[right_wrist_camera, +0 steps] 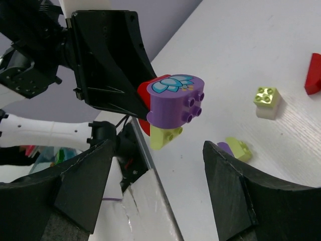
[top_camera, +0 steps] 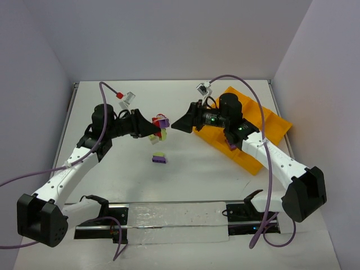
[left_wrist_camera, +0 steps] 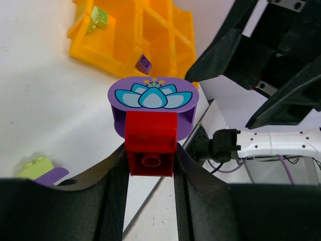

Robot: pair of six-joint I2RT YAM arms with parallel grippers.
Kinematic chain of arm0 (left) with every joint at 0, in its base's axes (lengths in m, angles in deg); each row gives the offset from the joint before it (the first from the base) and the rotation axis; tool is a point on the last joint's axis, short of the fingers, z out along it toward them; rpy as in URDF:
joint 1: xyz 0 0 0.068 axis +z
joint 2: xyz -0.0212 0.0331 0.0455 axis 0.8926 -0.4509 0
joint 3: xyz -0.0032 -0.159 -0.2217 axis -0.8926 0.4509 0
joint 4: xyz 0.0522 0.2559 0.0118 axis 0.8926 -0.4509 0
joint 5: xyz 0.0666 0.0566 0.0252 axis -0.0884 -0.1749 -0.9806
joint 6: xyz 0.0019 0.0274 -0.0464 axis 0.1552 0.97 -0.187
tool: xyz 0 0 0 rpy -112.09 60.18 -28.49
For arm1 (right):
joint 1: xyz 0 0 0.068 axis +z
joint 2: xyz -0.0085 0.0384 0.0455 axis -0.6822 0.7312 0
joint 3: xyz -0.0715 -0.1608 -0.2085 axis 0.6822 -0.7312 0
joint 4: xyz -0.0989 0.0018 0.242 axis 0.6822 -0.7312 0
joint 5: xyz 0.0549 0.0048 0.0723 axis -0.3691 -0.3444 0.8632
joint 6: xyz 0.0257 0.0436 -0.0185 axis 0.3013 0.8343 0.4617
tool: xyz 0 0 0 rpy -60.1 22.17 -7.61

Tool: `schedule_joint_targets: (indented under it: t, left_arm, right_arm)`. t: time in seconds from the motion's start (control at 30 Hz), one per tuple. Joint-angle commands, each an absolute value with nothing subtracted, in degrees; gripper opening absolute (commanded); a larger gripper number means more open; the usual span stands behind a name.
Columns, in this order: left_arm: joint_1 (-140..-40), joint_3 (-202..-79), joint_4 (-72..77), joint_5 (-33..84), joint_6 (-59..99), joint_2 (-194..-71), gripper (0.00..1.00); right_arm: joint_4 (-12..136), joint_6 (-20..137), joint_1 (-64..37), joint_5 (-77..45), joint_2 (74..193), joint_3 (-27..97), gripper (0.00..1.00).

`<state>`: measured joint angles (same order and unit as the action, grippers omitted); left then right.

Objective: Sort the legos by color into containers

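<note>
Two grippers meet nose to nose above the middle of the table (top_camera: 197, 180). The left gripper (top_camera: 155, 128) is clamped tight on a red brick (left_wrist_camera: 150, 145), the base of a small clump (top_camera: 162, 125) held up off the surface. Stuck to the red brick is a rounded purple brick (left_wrist_camera: 153, 98) with a blue lotus printed on its flat face, and a yellow-green brick (right_wrist_camera: 165, 136) hangs off the same clump.

At 3 o'clock of the clump, just beside it, the right gripper (top_camera: 174, 125) points straight at it. Its fingers are spread wide with nothing between them.

From above, the orange-yellow tray (top_camera: 275, 125) lies at 3 o'clock of the clump, under the right arm. The left wrist view shows a yellow-green piece (left_wrist_camera: 99, 19) in one of its compartments and a small purple piece (left_wrist_camera: 143, 64) in another.

A loose pair (top_camera: 159, 158), yellow-green on purple, lies on the table at 6 o'clock of the clump. In the right wrist view, a yellow-green stud brick (right_wrist_camera: 266, 95) on a white one and a red wedge (right_wrist_camera: 313, 75) also lie on the table, out toward 3 o'clock of the clump.
</note>
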<state>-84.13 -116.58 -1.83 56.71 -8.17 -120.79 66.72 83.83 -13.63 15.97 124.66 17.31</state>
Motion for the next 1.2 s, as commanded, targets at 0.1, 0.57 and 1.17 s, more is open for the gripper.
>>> schedule_joint_targets:
  t: [0.1,0.57,1.17]
  left_arm:
    - [-83.9,-117.5,4.9,68.0,-5.2,-120.7,0.0]
    - [-83.9,-119.0,4.7,73.0,-3.9,-122.0,0.0]
    - [-83.1,-122.7,-4.7,66.9,-5.2,-126.3,0.0]
  right_arm:
    - [72.0,83.2,-13.1,23.0,128.2,21.4,0.88]
    - [67.0,82.7,-13.1,21.9,127.7,23.1,0.88]
    - [54.6,65.3,-13.0,11.7,118.8,20.6,0.9]
